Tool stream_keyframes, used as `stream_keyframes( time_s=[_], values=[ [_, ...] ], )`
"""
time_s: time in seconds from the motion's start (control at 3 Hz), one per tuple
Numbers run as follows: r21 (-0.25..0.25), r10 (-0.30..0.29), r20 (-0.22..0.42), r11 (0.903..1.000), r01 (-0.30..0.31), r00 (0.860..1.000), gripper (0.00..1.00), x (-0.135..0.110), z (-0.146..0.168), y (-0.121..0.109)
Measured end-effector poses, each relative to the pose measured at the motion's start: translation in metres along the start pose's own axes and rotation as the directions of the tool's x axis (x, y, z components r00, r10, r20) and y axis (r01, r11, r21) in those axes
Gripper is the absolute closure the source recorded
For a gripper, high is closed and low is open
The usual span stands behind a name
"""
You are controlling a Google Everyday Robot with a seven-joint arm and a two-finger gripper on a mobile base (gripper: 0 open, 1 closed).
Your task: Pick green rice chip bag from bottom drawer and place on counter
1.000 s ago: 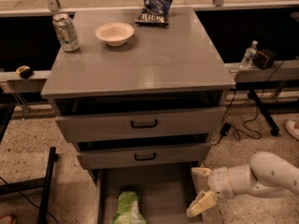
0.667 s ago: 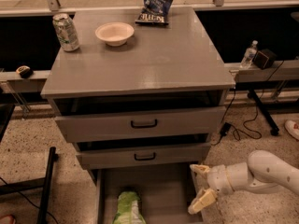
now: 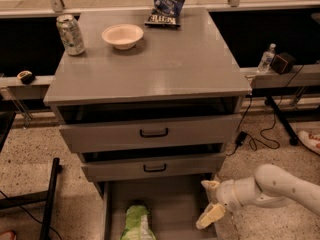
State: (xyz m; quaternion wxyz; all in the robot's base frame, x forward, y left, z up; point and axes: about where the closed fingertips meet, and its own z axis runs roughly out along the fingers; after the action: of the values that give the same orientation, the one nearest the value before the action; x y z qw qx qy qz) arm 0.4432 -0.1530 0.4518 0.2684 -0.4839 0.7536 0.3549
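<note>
The green rice chip bag lies in the open bottom drawer, toward its front left, partly cut off by the lower edge of the view. The counter is the grey cabinet top above. My gripper is at the drawer's right edge, right of the bag and apart from it. Its two cream fingers are spread open and hold nothing. The white arm reaches in from the lower right.
On the counter stand a soda can, a white bowl and a dark blue chip bag. The two upper drawers with black handles stand slightly open. A water bottle and cables are at the right. A black stand is at the left.
My gripper has moved slightly left toward the drawer's right edge. The bag and the drawers have not moved.
</note>
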Motion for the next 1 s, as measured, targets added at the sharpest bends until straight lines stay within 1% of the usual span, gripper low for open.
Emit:
stream_keyframes(
  time_s=[0.33,0.67,1.0],
  values=[
    [0.070,0.159,-0.027,0.9852,-0.156,0.987,0.00,0.054,0.040,-0.034],
    [0.094,0.247,-0.021,0.9652,-0.244,0.969,0.00,0.079,0.051,-0.051],
    [0.093,0.255,-0.021,0.9632,-0.252,0.967,0.00,0.082,0.053,-0.052]
  ],
)
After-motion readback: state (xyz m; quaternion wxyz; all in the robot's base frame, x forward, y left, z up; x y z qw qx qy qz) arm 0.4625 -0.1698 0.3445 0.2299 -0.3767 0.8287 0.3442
